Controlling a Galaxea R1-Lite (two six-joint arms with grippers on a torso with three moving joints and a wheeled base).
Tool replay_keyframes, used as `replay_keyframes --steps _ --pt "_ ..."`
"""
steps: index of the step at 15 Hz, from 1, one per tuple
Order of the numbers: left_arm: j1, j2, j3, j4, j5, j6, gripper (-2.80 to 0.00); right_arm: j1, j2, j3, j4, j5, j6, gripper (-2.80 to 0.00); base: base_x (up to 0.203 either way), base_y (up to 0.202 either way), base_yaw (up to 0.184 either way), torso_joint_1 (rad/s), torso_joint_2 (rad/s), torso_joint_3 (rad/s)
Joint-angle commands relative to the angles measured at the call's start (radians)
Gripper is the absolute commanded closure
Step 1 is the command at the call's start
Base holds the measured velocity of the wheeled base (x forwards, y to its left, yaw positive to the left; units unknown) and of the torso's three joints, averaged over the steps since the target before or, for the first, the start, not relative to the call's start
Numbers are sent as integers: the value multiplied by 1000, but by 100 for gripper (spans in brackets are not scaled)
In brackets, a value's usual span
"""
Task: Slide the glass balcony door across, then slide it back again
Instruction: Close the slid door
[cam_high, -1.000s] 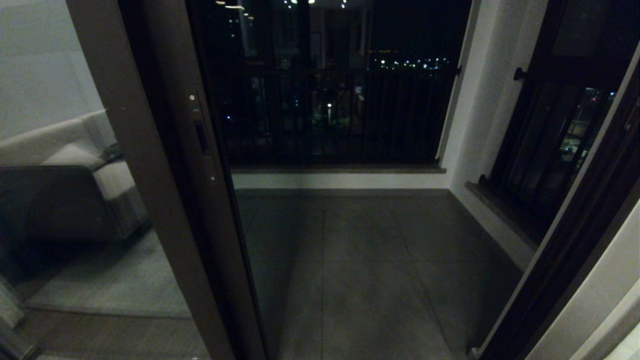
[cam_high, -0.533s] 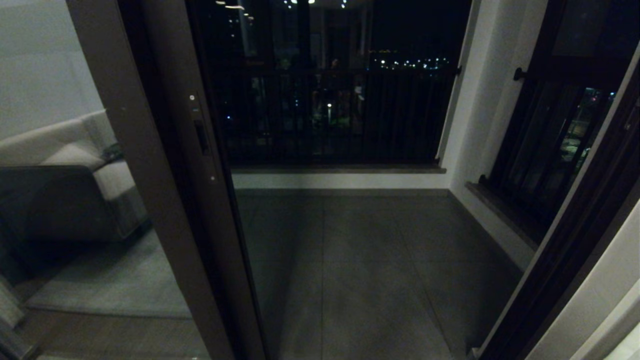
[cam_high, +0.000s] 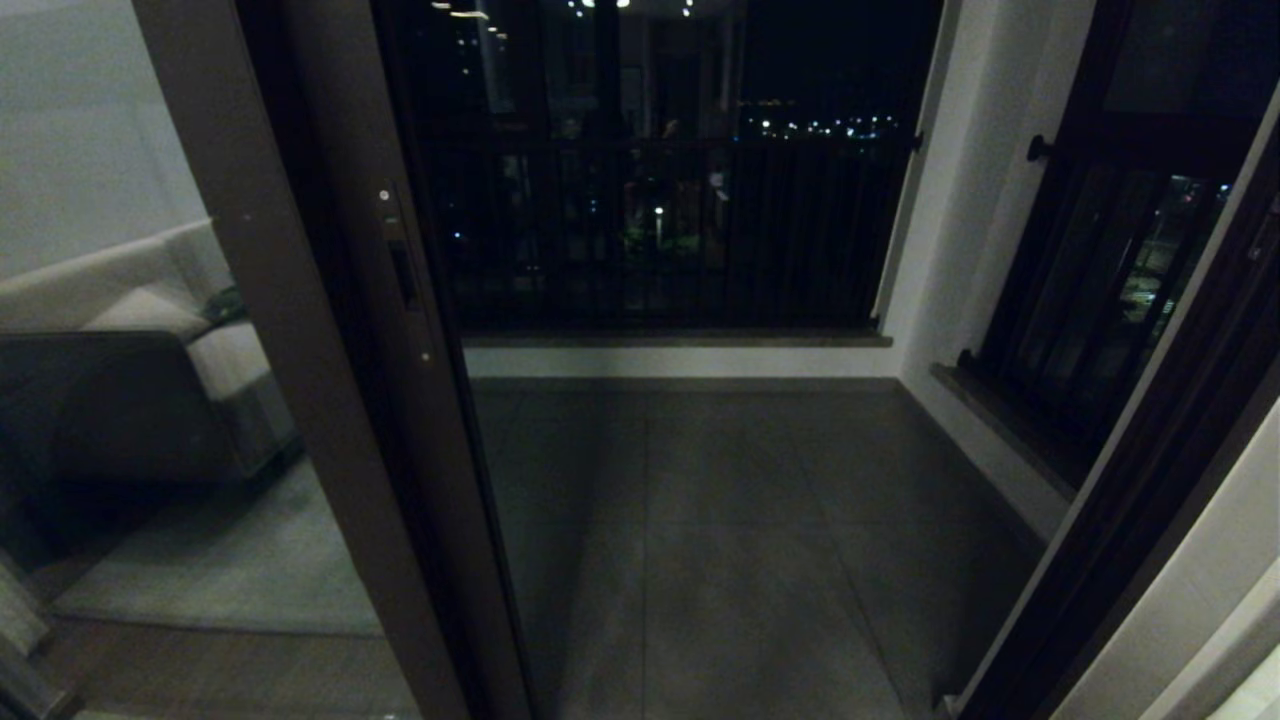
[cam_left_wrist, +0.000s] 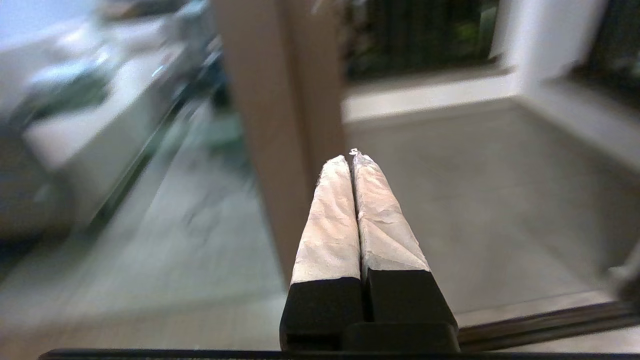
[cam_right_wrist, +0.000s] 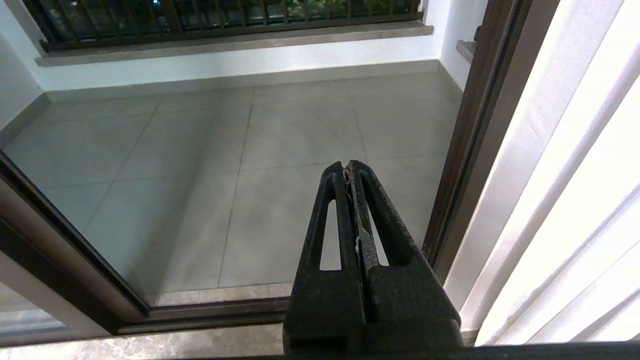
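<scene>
The left gripper (cam_left_wrist: 351, 156) has its two taped fingers pressed together with nothing between them. It points at the brown edge post of the glass balcony door (cam_left_wrist: 280, 125), which stands just past the fingertips, apart from them as far as the left wrist view shows. The right gripper (cam_right_wrist: 348, 167) is also closed and empty, hanging above the stone threshold (cam_right_wrist: 150, 345) near the right side of the doorway, beside a white curtain (cam_right_wrist: 575, 200).

In the head view neither arm shows. The door (cam_high: 300, 300) stands at the left of the opening, its slot handle (cam_high: 403, 275) on the edge facing the gap. Beyond lie the tiled balcony floor (cam_high: 720, 520) and the dark railing (cam_high: 660, 230). A sofa (cam_high: 150, 330) shows in the glass.

The door stands where it stood a second ago.
</scene>
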Motion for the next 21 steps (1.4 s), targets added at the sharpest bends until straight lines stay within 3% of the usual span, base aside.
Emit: replay_keyframes --steps 1,7,9,13,15,19,21 --pt "0 203 -157 12 -41 -4 0 0 1 0 1 0 0 0 0 0 0 0 0 0" --pt "-8 635 -491 7 -166 -30 0 0 1 0 1 0 0 0 0 0 0 0 0 0" --pt "-59 761 -624 21 -175 -96 0 0 1 0 1 0 0 0 0 0 0 0 0 0" --pt "-186 931 -833 118 -146 -295 0 0 1 0 1 0 0 0 0 0 0 0 0 0" --pt "-229 1022 -880 125 -49 -334 0 0 1 0 1 0 0 0 0 0 0 0 0 0" --pt "-397 1227 -1007 125 304 -388 0 0 1 0 1 0 0 0 0 0 0 0 0 0" --pt "-445 1304 -1069 124 377 -395 0 0 1 0 1 0 0 0 0 0 0 0 0 0"
